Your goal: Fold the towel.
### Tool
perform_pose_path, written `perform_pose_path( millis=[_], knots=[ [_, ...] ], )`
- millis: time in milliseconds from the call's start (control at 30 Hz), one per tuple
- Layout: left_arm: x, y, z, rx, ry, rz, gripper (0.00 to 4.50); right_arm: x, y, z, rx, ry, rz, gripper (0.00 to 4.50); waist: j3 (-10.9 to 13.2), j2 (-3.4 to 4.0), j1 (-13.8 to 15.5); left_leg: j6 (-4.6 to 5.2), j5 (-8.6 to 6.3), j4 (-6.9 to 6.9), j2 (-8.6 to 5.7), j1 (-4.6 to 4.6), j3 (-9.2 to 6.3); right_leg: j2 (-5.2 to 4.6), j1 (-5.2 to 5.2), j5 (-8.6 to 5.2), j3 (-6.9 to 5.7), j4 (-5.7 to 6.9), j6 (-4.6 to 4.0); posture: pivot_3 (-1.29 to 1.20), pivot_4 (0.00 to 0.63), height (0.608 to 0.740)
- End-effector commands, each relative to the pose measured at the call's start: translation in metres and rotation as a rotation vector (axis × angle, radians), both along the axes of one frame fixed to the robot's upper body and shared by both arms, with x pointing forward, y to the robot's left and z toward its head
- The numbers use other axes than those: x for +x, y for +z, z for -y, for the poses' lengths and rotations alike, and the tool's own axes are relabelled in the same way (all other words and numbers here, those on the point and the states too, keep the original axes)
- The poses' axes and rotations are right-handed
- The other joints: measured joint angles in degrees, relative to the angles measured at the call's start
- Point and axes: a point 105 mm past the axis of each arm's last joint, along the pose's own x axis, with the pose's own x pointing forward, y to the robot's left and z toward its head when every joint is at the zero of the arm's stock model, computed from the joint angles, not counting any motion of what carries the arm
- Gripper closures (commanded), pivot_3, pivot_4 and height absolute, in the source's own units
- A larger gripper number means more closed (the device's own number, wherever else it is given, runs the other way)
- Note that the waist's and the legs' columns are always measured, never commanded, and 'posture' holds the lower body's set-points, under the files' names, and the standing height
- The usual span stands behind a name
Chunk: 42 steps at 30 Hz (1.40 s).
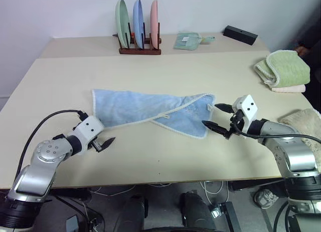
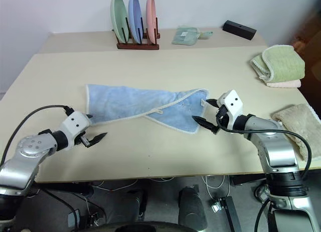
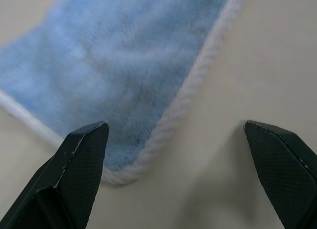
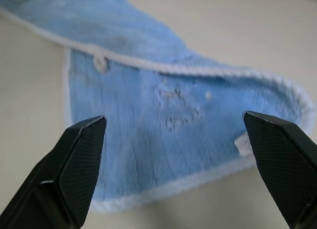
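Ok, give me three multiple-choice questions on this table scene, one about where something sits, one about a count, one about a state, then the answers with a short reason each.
1. Where is the plate rack?
A. at the table's far edge
B. on the blue towel
C. beside the left gripper

2. How many plates stand in the rack?
A. two
B. three
C. five

3. How is the blue towel lying?
A. rolled into a tube
B. partly folded over, a twisted edge across it
C. hanging off the table

Answers:
1 A, the rack stands far behind the towel, near the wall.
2 B, one green, one blue, one pink.
3 B, the towel rests on the table between the open left gripper and open right gripper, one side lapped over.
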Motion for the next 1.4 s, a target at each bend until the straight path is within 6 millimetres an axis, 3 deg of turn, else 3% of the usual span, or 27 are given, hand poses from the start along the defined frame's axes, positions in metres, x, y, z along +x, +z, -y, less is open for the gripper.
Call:
perform_pose_path(
  millis=[33,167,300,333,400,633,667,867,1000,1300,1400],
  knots=[
    [0.016,-0.008,-0.026,0.070,0.097,0.020,0.05,-0.002,0.018,-0.005,-0.002,-0.002,0.082,0.00,0.0,0.00,0.1,0.00,0.00,0.00,0.00,0.02,-0.01,0.01,0.01,0.00,-0.01,0.02,0.00,0.00,0.150,0.740],
    [0.032,-0.008,-0.047,0.062,0.184,0.051,0.05,-0.001,0.013,-0.007,-0.007,-0.006,0.083,0.00,0.0,0.00,0.0,0.00,0.00,0.00,0.00,0.11,-0.03,0.01,0.10,0.00,-0.01,0.03,0.00,0.00,0.150,0.740],
    [0.035,-0.009,-0.048,0.076,0.151,0.053,0.05,0.003,0.015,-0.010,-0.007,-0.004,0.101,0.00,0.0,0.01,-0.4,0.01,0.00,-0.07,0.01,0.27,0.02,0.03,0.14,0.00,0.03,0.08,0.01,0.00,0.150,0.740],
    [0.035,-0.008,-0.045,0.064,0.144,0.060,0.28,0.005,0.015,-0.009,-0.010,-0.007,0.108,0.00,0.0,0.01,-0.4,0.01,0.00,-0.09,0.02,0.30,0.02,0.03,0.16,0.00,0.03,0.07,0.01,0.00,0.150,0.740],
    [0.035,-0.007,-0.043,0.049,0.137,0.069,0.84,0.008,0.017,-0.008,-0.019,-0.013,0.120,0.00,0.0,0.01,-0.4,0.00,0.00,-0.10,0.03,0.35,0.04,0.03,0.18,0.00,0.05,0.07,0.01,0.00,0.150,0.740],
    [0.028,-0.004,-0.042,0.059,0.108,0.093,4.34,0.022,0.023,-0.001,-0.132,-0.016,0.173,0.00,0.0,0.01,-0.4,0.01,0.00,-0.10,0.02,0.34,0.06,0.03,0.17,0.00,0.06,0.07,0.01,0.00,0.150,0.740],
    [0.026,-0.003,-0.043,0.066,0.107,0.096,4.48,0.026,0.023,0.000,-0.162,-0.018,0.187,0.00,0.0,0.01,-0.4,0.01,0.00,-0.10,0.02,0.33,0.06,0.03,0.17,0.00,0.06,0.07,0.01,0.00,0.150,0.740],
    [0.009,0.013,-0.048,0.056,0.116,0.141,4.48,0.057,0.029,0.006,-0.370,-0.039,0.287,0.00,0.0,0.01,-0.7,0.01,0.00,-0.14,0.03,0.32,0.10,0.02,0.12,0.00,0.08,0.05,0.01,0.00,0.150,0.740],
    [-0.007,0.013,-0.050,0.064,0.108,0.123,4.48,0.081,0.031,0.009,-0.521,-0.029,0.354,0.00,0.1,0.06,-1.0,0.00,0.00,-0.14,0.03,0.25,0.11,0.02,0.07,0.00,0.09,0.03,0.00,0.00,0.150,0.740],
    [-0.012,0.011,-0.050,0.060,0.133,0.114,4.48,0.096,0.014,-0.012,-0.688,0.150,0.405,0.00,0.1,0.07,-1.7,0.00,0.00,-0.16,0.02,0.24,0.09,0.02,0.09,0.01,0.08,0.02,0.00,0.00,0.150,0.740],
    [-0.013,0.012,-0.052,0.059,0.144,0.118,4.50,0.096,0.014,-0.011,-0.689,0.176,0.393,0.87,0.1,0.10,-1.8,0.00,0.00,-0.19,0.02,0.24,0.09,0.02,0.05,0.01,0.09,0.04,0.00,0.00,0.150,0.740]
  ],
)
